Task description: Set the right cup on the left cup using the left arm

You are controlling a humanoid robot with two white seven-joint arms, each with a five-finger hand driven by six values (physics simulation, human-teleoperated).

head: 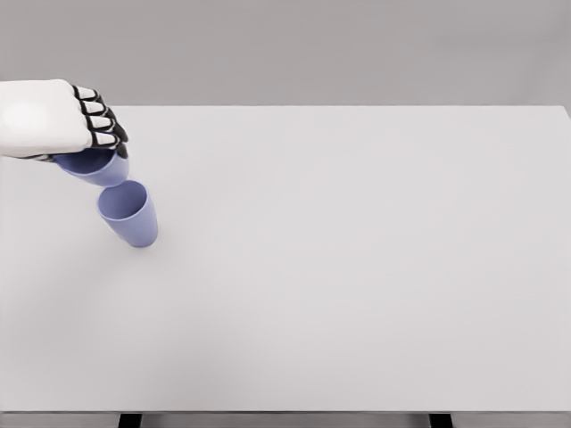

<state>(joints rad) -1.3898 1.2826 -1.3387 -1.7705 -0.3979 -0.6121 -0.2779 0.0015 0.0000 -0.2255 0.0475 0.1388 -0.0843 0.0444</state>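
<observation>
Blue cup (96,166) seemingly gripped by left hand (62,119) above second cup (128,214).

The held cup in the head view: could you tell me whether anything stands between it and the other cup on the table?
Nothing visible does. The left hand holds one cup just above and behind the standing cup.

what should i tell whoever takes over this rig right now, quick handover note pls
Left hand: fingers curled over the rim of a blue cup, holding it tilted at the far left of the white table.
Right hand: not in view.
Second blue cup: stands free on the table just in front of the held one, mouth open.
Done: one cup grasped.
Left: bring the held cup over the standing cup, set it on top, release. Whether the held cup is clear of the table cannot be told.
</observation>
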